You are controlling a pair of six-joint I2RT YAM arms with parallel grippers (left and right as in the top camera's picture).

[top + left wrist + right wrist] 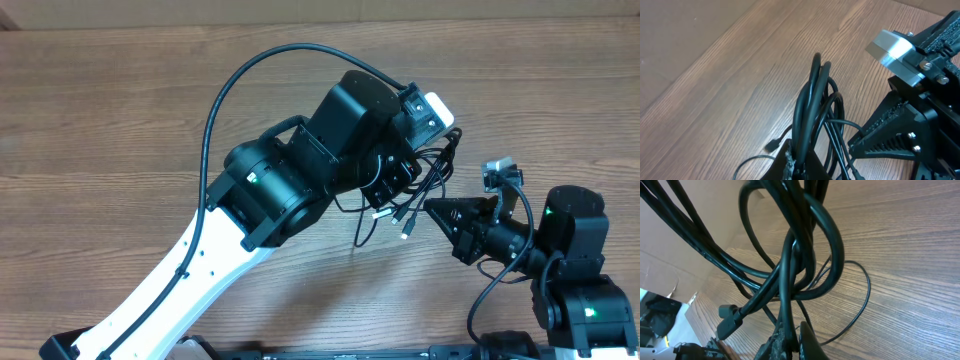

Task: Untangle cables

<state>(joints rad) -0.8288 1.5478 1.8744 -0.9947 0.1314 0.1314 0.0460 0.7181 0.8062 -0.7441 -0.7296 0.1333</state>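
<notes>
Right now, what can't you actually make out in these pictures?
- Left tool: overhead, the left arm covers it; its wrist view cuts it off at the bottom edge.
- Right tool: whether it pinches a cable; its wrist view cuts it off at the bottom edge too.
- The cables: how they cross; they overlap and blur close up in the right wrist view.
- Plugs: how many; the left arm may hide some overhead.

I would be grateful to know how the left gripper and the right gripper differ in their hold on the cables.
The left gripper grips at most a thin strand of the thick bundle of cables that stands up from it; the right gripper pinches a strand or two. From overhead, the left gripper is hidden beneath its wrist, whereas the right gripper shows plainly, a tapered wedge aimed at the tangle. Both are shut on the cables, close together.
</notes>
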